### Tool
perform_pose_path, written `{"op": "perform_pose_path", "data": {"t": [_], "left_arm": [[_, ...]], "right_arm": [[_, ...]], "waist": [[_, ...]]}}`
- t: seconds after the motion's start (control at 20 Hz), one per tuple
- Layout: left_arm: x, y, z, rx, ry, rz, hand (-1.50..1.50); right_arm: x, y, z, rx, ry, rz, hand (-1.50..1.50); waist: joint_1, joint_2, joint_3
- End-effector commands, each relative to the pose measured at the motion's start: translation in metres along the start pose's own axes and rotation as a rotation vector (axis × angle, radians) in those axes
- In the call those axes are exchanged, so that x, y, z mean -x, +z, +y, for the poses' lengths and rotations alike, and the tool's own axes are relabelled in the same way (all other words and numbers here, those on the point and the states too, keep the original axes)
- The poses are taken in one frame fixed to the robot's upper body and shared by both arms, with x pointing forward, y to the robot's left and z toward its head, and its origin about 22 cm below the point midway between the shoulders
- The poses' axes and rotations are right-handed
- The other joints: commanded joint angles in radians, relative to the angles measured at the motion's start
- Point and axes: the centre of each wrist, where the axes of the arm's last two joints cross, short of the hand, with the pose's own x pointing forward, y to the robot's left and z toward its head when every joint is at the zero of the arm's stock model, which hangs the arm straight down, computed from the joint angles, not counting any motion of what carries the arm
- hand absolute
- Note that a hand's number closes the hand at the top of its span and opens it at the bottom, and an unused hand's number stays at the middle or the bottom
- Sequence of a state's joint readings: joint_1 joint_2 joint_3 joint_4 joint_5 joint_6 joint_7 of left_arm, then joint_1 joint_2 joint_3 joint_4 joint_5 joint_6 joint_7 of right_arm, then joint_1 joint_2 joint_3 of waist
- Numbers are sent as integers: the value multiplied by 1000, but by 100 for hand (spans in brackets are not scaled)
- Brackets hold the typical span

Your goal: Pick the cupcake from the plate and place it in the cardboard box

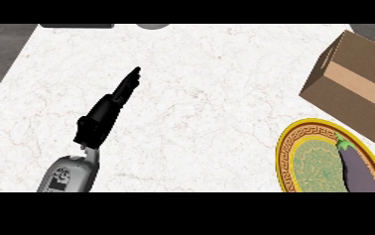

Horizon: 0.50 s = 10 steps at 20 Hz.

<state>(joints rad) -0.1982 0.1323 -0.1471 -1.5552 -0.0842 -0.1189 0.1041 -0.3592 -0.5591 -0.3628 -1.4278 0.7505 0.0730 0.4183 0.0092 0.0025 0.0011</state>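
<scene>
A gold-rimmed plate (291,152) with a green centre lies at the lower right of the counter. On it rests a purple eggplant (356,168) with a green stem; no cupcake shows on the plate. The brown cardboard box (343,83) stands at the right edge, just beyond the plate. My left hand (102,115) stretches over the counter at the left, fingers straight and pointing up-right, holding nothing, far from plate and box. My right hand is out of sight.
The white marble counter (198,95) fills the view. A dark object (77,26) and a grey round object (152,26) peek in at the far edge. Dark floor shows at the upper left corner.
</scene>
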Motion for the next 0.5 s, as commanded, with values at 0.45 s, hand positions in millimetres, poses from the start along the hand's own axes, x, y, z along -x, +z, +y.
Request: {"op": "perform_pose_path", "data": {"t": [0.45], "left_arm": [[-1, -3, -2, -11, 4, -10, 0]], "right_arm": [[35, -26, 22, 153, -457, -18, -150]], "waist": [[-6, 0, 1]]}}
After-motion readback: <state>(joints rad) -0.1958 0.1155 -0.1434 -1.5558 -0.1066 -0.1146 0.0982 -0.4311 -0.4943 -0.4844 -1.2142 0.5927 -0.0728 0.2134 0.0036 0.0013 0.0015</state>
